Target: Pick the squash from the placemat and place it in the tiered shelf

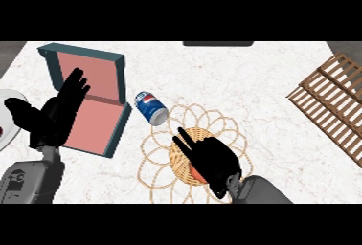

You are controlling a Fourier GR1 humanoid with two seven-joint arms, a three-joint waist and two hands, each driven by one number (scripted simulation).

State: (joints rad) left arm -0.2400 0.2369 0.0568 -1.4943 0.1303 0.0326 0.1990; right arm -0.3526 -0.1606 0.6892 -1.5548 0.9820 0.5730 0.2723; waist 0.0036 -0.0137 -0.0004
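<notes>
Only an orange sliver of the squash (pixel 197 174) shows, on the tan centre of the woven flower-pattern placemat (pixel 159 143). My right hand (pixel 212 158) lies right over it and hides most of it; its fingers stretch straight toward the upper left, so it is open. The wooden slatted tiered shelf (pixel 332 100) stands at the right edge, well away from the hand. At the left, my left hand (pixel 60 112) rests open with fingers up, in front of a box.
A teal box with a pink inside (pixel 92 119) lies open at the left. A blue soda can (pixel 151 108) lies on its side between the box and the placemat. A white plate (pixel 7 103) shows at the left edge.
</notes>
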